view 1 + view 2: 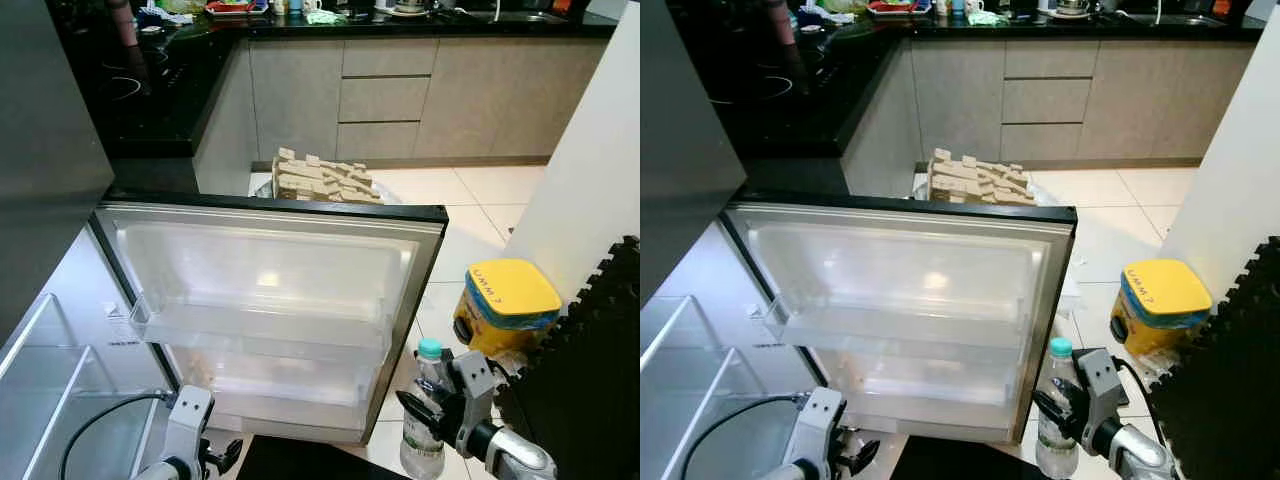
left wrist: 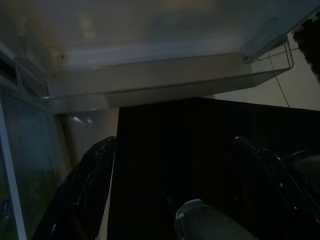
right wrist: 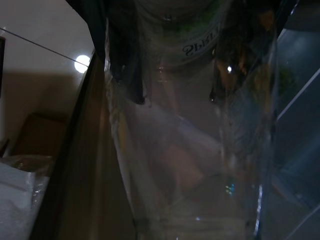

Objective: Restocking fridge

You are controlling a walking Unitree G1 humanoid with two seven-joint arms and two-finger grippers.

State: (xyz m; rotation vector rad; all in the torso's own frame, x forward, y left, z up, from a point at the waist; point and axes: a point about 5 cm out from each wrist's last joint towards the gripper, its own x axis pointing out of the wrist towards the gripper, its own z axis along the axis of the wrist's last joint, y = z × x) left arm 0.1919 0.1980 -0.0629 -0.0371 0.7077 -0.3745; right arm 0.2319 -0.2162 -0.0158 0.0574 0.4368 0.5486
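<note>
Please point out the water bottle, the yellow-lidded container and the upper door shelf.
water bottle (image 1: 428,350), left eye view, its cap.
yellow-lidded container (image 1: 512,286), left eye view, its lid.
upper door shelf (image 1: 250,335), left eye view, its front wall.

Open fridge door (image 1: 270,290) ahead, bin (image 1: 505,305) right, cabinets (image 1: 400,95) behind

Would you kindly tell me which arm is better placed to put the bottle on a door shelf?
Right. The right gripper already holds the bottle upright beside the open door; the left gripper is empty.
</note>
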